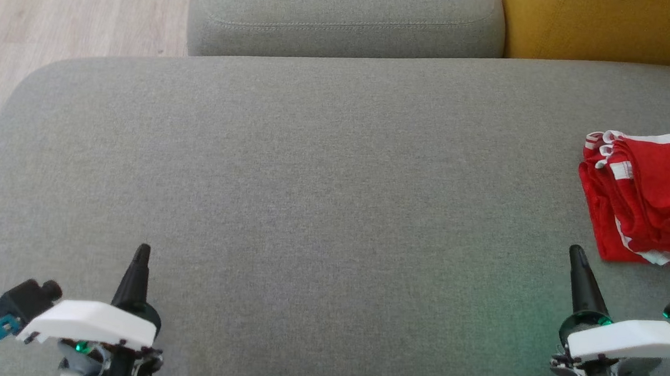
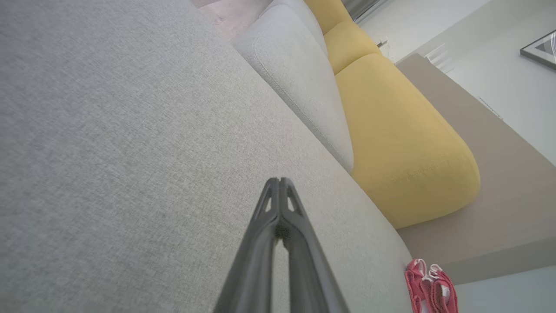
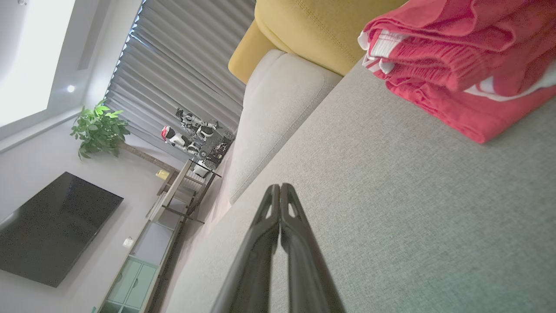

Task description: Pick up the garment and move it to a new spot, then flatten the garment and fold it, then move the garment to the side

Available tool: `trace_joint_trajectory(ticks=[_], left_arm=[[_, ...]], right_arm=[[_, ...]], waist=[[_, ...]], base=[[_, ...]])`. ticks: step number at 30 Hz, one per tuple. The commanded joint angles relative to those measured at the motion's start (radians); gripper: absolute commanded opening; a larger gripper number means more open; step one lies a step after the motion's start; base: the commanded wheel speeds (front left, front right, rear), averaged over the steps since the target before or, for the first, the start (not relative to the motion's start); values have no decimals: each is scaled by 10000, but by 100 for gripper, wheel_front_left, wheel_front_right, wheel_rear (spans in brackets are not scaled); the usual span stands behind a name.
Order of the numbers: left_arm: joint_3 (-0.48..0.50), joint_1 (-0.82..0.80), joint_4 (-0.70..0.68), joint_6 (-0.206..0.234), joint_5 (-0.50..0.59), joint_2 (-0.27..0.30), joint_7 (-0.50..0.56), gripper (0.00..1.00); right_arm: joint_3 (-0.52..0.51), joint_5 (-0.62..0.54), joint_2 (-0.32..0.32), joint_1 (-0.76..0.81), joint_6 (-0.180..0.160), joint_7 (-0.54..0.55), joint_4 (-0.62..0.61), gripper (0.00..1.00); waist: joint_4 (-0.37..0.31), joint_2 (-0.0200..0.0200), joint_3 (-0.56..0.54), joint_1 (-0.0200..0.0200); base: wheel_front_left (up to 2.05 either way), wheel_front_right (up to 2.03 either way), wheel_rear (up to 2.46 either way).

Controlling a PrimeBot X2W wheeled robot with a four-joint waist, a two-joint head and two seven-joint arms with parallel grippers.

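You're getting soft, even light; a green glow is tinting the seat cushion (image 1: pixel 514 327) lower right, and wrist-view edges are bending.

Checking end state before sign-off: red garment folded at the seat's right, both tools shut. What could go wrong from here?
1. The garment runs off the head view's right edge, so how near the seat edge it lies is unclear; it might slide off.
2. The right tool, shut, sits close to its near corner; a forward swing could snag and open the fold.
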Motion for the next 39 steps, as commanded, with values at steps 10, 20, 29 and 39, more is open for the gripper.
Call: trace_joint_trajectory(ticks=[10,20,29,39], left_arm=[[663,-659,-203,-279,-1213,-29,305,0],[989,-779,-112,-497,-2276,-150,579,0],[1285,-886,-29,-692,-3230,-261,828,0],[1583,-994,53,-886,-4175,-374,1078,0]], right_arm=[[-29,1395,-214,-738,-6,-69,-87,0],[-134,2578,-218,-854,-7,-51,108,0],[-233,3638,-218,-959,-7,-32,284,0],[-335,4689,-216,-1064,-8,-10,460,0]], waist=[[1,0,-12,0],[2,0,-24,0],[3,0,-35,0],[4,0,-46,0]], base=[[0,0,0],[0,0,0],[0,0,0],[0,0,0]])
